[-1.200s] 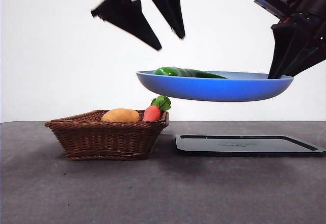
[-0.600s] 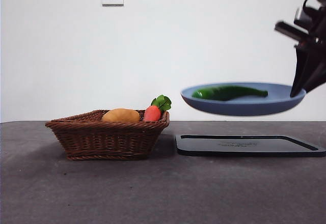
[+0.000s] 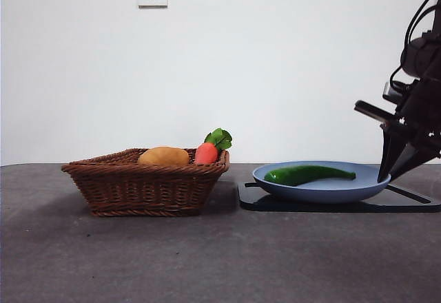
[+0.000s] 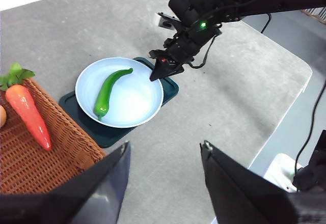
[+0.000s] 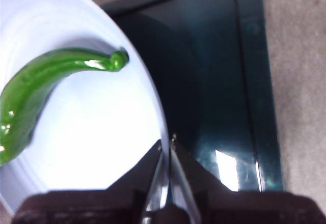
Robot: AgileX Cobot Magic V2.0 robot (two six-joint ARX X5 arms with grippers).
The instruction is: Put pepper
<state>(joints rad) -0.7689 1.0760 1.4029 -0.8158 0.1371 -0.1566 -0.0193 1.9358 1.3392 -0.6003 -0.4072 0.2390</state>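
Round blue plate (image 3: 324, 191) rim is pinched by closed right gripper (image 5: 167, 145); glossy green pepper (image 3: 306, 174) could be rolled off by an abrupt release. Left gripper (image 4: 165, 155) is held open, idle.

White wall (image 3: 275, 62), grey table (image 3: 207, 262)

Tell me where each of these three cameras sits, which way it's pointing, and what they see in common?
Front view: low, at table height, looking level across at the basket, blue plate and pepper; the right gripper comes in at the plate's rim.
Left wrist view: high on the left arm, looking down over the table; the left gripper hangs open in front, the right arm beyond it.
Right wrist view: close above the plate rim, with the right gripper's jaws pinching it, dark tray beneath.
Shared: all show the pepper lying in the plate.
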